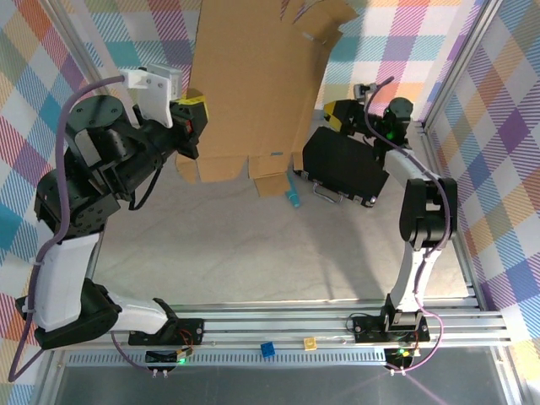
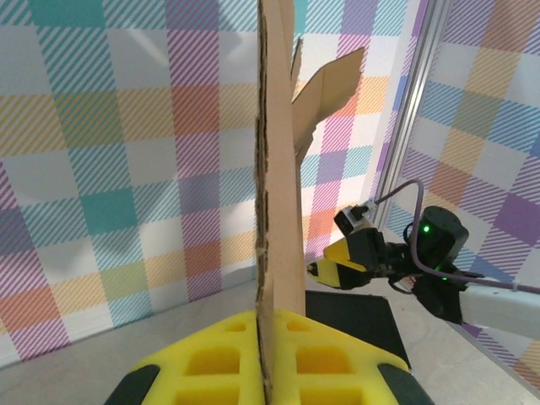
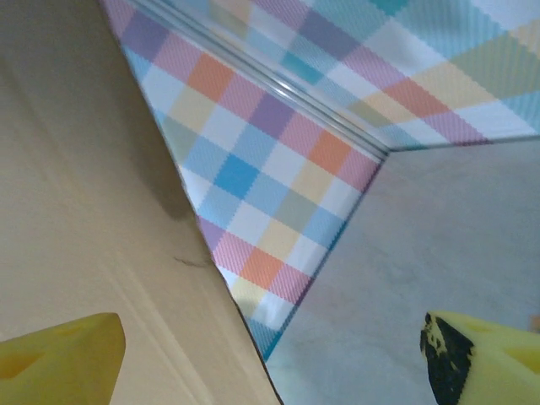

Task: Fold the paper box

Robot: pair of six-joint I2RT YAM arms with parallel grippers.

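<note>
From overhead, the paper box (image 1: 253, 84) is standing up as an unfolded brown sheet at the far side of the worktop (image 1: 236, 253). Its lower flaps are resting on the surface and its upper flaps are curling over at the top right. The left tool (image 1: 196, 118) is pinching the sheet's left edge, jaws pressed together on the cardboard. The right tool (image 1: 333, 116) is hanging just beside the sheet's right edge, above a black case (image 1: 342, 164) that is lying flat. A small blue object (image 1: 293, 199) is sitting between the lower flaps and the case.

On the left wrist camera, the sheet is showing edge-on and upright, running up the middle. The yellow fingers (image 2: 211, 363) are squeezing it from both sides. One flap is bending off to the right up top. Beyond it, the other arm's yellow tips are pointing at the cardboard without touching it.

On the right wrist camera, the yellow fingers (image 3: 59, 354) are sitting wide apart, one in each bottom corner, gripping nothing. The cardboard is looming on the left, its edge slanting down between them. Whether the left pad is touching it, I cannot tell. The right pad is hovering over bare grey surface, with the checked wall (image 3: 278, 152) behind.
</note>
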